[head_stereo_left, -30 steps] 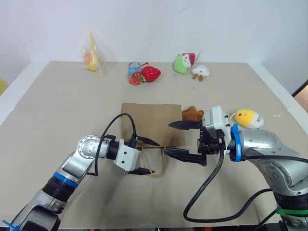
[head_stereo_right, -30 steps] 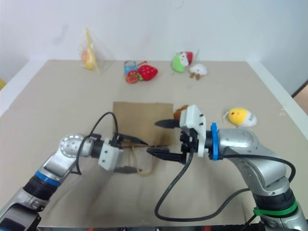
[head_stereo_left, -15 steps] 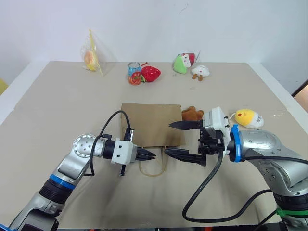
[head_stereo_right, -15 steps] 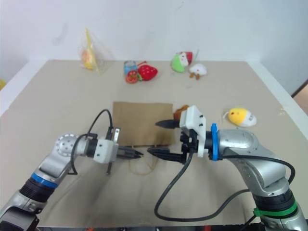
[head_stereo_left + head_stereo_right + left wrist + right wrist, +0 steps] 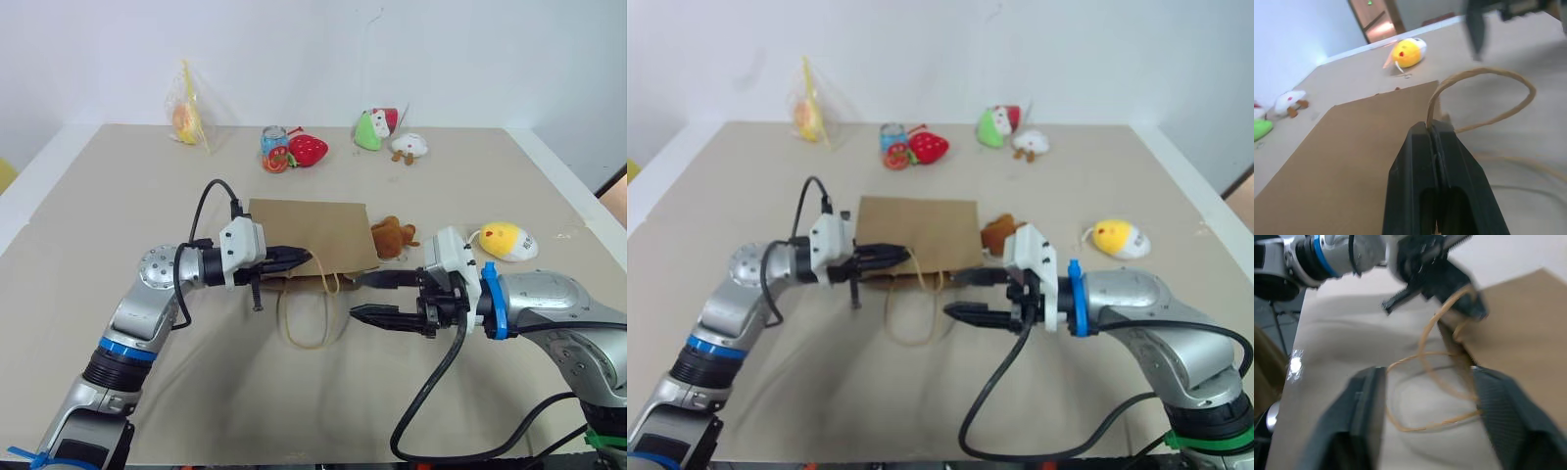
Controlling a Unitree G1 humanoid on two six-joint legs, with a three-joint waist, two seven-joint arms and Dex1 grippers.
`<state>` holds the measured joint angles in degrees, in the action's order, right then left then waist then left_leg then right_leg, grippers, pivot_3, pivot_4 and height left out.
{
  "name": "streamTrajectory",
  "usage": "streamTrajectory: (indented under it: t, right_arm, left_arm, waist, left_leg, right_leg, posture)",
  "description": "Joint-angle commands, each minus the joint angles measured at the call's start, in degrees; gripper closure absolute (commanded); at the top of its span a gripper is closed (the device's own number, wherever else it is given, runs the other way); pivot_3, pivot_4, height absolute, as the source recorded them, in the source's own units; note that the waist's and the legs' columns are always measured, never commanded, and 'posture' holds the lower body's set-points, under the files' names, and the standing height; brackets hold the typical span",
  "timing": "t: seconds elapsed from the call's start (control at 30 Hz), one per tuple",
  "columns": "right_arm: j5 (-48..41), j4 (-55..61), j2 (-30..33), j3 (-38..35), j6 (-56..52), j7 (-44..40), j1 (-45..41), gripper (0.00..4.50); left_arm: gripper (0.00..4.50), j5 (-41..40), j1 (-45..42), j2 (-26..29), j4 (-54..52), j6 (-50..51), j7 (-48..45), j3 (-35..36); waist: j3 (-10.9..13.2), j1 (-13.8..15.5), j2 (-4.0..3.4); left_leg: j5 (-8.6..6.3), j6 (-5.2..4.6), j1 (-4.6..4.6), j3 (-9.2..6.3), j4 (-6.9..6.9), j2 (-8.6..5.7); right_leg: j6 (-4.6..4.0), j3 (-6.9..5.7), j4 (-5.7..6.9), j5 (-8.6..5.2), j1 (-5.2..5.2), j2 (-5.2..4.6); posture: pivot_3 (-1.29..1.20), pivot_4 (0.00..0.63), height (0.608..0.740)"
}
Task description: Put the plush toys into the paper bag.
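The brown paper bag lies flat mid-table, its mouth edge raised a little. My left gripper is shut on one cord handle at that edge, and the pinch is plain in the left wrist view. A second handle loop droops onto the table. My right gripper hovers open just right of the loops, holding nothing. A brown plush toy rests against the bag's right side. A yellow egg-shaped plush lies further right.
Along the far edge lie a red strawberry toy, a green and red toy, a small white toy, a printed can and a clear packet. Black cables hang from both wrists.
My left gripper closed on the bag's handle, then rose and lifted the mouth edge. My right gripper's fingers have drawn closer together and it sank slightly.
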<state>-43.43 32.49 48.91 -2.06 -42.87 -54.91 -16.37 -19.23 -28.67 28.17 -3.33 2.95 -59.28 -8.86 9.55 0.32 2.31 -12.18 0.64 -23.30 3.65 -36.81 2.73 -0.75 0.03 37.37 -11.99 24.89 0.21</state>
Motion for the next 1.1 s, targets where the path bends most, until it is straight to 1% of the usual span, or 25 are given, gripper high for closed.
streamTrajectory:
  t: [0.03, 0.1, 0.13, 0.3, 0.53, 0.73, 0.97, 1.1]
  right_arm:
    - [-0.6, 2.4, -1.1, 1.4, -0.8, 1.5, -1.0, 3.51]
    - [0.8, 1.7, -2.9, 3.5, -0.9, 3.4, -1.8, 4.20]
    - [1.7, 1.4, -4.1, 4.6, -0.8, 4.6, -2.0, 4.47]
    - [4.8, 0.0, -9.5, 6.8, -0.4, 10.3, -3.6, 4.47]
    - [13.3, -4.5, -15.5, 10.4, 3.0, 16.7, -6.9, 4.47]
    - [20.5, -9.8, -22.6, 13.1, 4.7, 23.7, -10.7, 4.47]
    - [26.5, -15.0, -29.0, 17.1, 5.6, 28.6, -12.9, 4.47]
    - [30.6, -19.0, -31.0, 20.0, 7.3, 29.7, -13.7, 4.47]
  left_arm:
    - [4.50, -1.6, -1.8, -0.8, -3.1, 2.9, 2.7, 2.2]
    - [4.50, -2.0, -2.3, -1.5, -3.9, 4.5, 4.3, 2.6]
    - [4.50, -2.2, -2.8, -1.9, -4.4, 5.2, 5.2, 2.8]
    - [4.50, -2.8, -4.4, -2.8, -6.7, 8.2, 7.6, 3.5]
    - [4.50, -2.9, -4.1, -3.0, -8.5, 9.6, 8.8, 3.5]
    - [4.50, -2.7, -4.8, -4.7, -8.3, 10.7, 11.9, 4.0]
    - [4.50, -1.4, -6.9, -7.7, -8.0, 11.0, 17.5, 4.8]
    - [4.50, -0.8, -8.4, -8.9, -7.3, 10.9, 20.5, 5.8]
  waist:
    - [0.0, -0.1, 0.00]
    - [0.0, -0.1, 0.00]
    - [0.0, -0.1, 0.00]
    - [0.0, -0.1, 0.00]
    - [0.0, -0.1, 0.01]
    - [0.0, -0.2, 0.02]
    - [0.0, -0.2, 0.02]
    - [0.0, -0.2, 0.02]
  left_leg:
    - [0.00, 0.00, 0.01, 0.02, -0.01, 0.00]
    - [0.00, 0.00, 0.02, 0.02, -0.03, 0.02]
    - [0.00, 0.00, 0.01, 0.00, -0.03, 0.03]
    - [0.00, 0.00, -0.01, -0.01, -0.05, 0.01]
    - [0.00, 0.00, -0.02, 0.05, -0.06, 0.00]
    - [0.00, 0.00, -0.02, 0.07, -0.06, 0.03]
    - [0.00, 0.00, -0.05, 0.13, -0.06, 0.02]
    - [0.00, 0.00, -0.03, 0.15, -0.06, 0.02]
  right_leg:
    - [0.03, 0.04, 0.00, 0.02, 0.01, 0.01]
    - [0.06, 0.06, 0.00, 0.04, 0.00, 0.05]
    - [0.06, 0.05, 0.00, 0.04, 0.00, 0.06]
    - [0.07, 0.08, 0.01, 0.05, 0.01, 0.07]
    - [0.08, 0.16, 0.01, 0.06, 0.03, 0.07]
    - [0.06, 0.21, 0.02, 0.09, 0.04, 0.13]
    - [0.06, 0.30, 0.03, 0.11, 0.09, 0.11]
    - [0.07, 0.33, 0.03, 0.12, 0.09, 0.13]
  posture:
    - [0.00, 0.150, 0.740]
    - [0.00, 0.150, 0.740]
    - [0.00, 0.150, 0.740]
    - [0.00, 0.150, 0.740]
    - [0.00, 0.150, 0.740]
    - [0.00, 0.150, 0.740]
    - [0.00, 0.150, 0.740]
    - [0.00, 0.150, 0.740]
